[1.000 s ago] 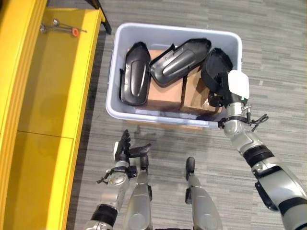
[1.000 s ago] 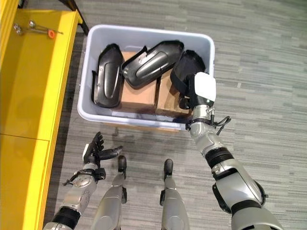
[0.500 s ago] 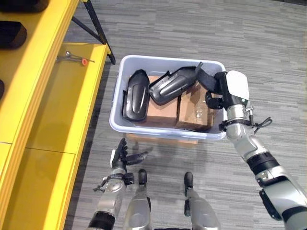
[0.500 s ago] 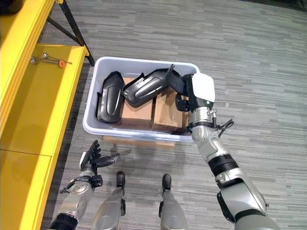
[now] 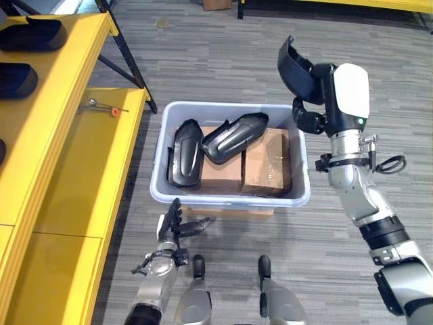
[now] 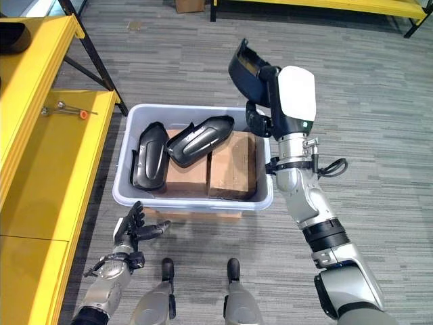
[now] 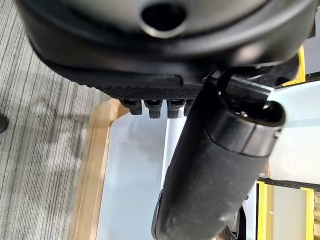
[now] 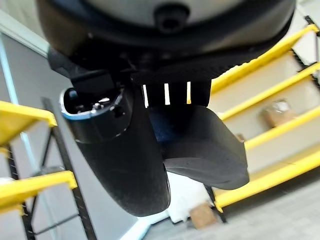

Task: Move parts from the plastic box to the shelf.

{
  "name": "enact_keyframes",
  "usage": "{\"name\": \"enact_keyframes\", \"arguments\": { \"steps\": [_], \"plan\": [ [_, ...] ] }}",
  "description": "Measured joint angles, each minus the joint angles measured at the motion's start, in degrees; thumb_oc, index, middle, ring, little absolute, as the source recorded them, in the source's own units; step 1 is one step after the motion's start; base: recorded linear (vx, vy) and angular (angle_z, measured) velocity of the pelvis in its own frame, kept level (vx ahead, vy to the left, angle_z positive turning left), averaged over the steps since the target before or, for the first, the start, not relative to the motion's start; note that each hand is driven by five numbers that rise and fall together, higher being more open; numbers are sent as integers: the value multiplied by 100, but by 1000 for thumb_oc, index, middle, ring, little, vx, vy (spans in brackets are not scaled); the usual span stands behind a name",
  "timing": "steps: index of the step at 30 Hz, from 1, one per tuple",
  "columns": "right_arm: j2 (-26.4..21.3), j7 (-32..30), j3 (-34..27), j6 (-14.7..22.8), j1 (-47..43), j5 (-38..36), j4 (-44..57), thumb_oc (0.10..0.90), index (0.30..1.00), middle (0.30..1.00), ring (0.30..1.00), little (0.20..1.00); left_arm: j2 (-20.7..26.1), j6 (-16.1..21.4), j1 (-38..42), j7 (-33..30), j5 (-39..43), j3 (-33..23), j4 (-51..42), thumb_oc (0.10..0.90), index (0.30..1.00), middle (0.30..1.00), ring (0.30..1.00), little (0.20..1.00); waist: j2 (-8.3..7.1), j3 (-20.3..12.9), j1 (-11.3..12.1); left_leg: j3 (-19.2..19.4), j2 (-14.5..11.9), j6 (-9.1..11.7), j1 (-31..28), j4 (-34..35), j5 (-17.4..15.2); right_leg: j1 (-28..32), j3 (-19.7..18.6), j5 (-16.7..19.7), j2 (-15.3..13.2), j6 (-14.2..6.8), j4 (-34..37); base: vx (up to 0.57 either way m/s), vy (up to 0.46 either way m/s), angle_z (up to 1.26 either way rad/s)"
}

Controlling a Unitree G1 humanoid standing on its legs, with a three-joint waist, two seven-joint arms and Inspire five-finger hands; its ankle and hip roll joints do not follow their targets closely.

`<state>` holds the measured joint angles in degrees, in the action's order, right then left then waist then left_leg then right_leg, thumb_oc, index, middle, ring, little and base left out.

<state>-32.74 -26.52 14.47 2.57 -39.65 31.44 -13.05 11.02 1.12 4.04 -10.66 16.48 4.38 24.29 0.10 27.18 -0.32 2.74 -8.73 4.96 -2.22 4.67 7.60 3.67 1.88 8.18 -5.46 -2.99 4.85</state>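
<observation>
Right hand: raised above the far right corner of the box, fingers and thumb curled round a black part.
Held part: clear of the box, well above its rim, tilted.
Left hand: low, just in front of the box's near wall, fingers straight and spread, holding nothing.
Box: pale grey plastic, on a cardboard box right of the yellow shelf.
In the box: two black parts lying on two cardboard boxes.
Shelf: other black parts on its upper levels; a small tool on the low level nearest the box.
</observation>
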Motion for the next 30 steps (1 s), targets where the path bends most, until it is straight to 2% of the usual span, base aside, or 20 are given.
{"name": "enact_keyframes", "arguments": {
  "steps": [4,6,11,15,19,21,24,26,27,29,30],
  "plan": [
    [1,108,53,118,27,2,176,400,300,300,300,300,-1,-8,-133,3,0,-3,-2,900,1000,1000,1000,1000,8,-290,-4,-2,-6,-1,-25,0,-7,31,4,-5,6,-2,0,-26,-72,1],
    [2,170,78,133,35,3,176,400,300,300,300,300,-3,-11,-132,3,3,-3,2,900,1000,1000,1000,1000,11,-310,-5,-5,-8,2,-88,1,-11,100,6,-15,8,-6,-1,-46,-86,2],
    [-3,360,398,157,39,2,155,400,300,300,300,300,-38,-75,-231,9,5,3,8,900,1000,1000,1000,1000,175,-639,-28,-34,-27,-3,-94,20,-12,115,17,-50,28,3,-12,-44,-87,2],
    [-72,551,803,250,78,4,156,400,300,300,300,300,-95,-84,-356,10,14,-5,51,900,1000,1000,1000,1000,309,-763,-96,-152,-108,-7,-201,20,-9,296,121,-94,128,20,2,-58,-191,11],
    [-85,655,849,345,158,6,156,400,300,300,300,300,-153,-86,-476,21,16,16,52,900,1000,1000,1000,1000,363,-822,-79,-231,-201,-54,-185,18,-4,361,249,-155,232,110,-4,-40,-150,19],
    [-100,698,853,346,193,8,156,400,300,300,300,300,-166,-94,-574,21,20,13,51,900,1000,1000,1000,1000,375,-828,6,-341,-246,-189,-180,17,-17,445,376,-190,350,156,-32,-90,-229,24],
    [-198,702,866,342,194,6,154,400,300,300,300,300,-252,-96,-654,17,52,0,49,900,1000,1000,1000,1000,419,-853,49,-557,-296,-308,-161,5,18,507,597,-257,375,224,-58,-80,-132,36],
    [-180,708,928,343,198,-13,148,400,300,300,300,300,-346,-108,-811,19,90,-12,59,900,1000,1000,1000,1000,487,-865,214,-782,-337,-404,-42,-56,90,557,874,-349,503,274,-134,-136,-177,59],
    [-187,716,946,343,196,-14,139,400,300,300,300,300,-375,-108,-824,21,90,1,59,900,1000,1000,1000,1000,496,-866,228,-846,-322,-381,34,-97,200,572,972,-379,508,289,-144,-79,-67,79],
    [-436,722,1148,336,-8,-9,-37,400,300,300,300,300,-426,-113,-764,39,115,116,105,900,1000,1000,1000,1000,536,-856,244,-676,-225,165,402,-267,829,555,1420,-557,398,367,-207,-92,-59,126],
    [-493,766,1289,329,-158,-1,-194,400,300,300,300,300,-450,-117,-817,40,115,134,139,900,1000,1000,1000,1000,615,-866,393,-374,-203,-59,395,-184,814,588,1604,-610,442,369,-278,-124,-66,116]
  ]
}}
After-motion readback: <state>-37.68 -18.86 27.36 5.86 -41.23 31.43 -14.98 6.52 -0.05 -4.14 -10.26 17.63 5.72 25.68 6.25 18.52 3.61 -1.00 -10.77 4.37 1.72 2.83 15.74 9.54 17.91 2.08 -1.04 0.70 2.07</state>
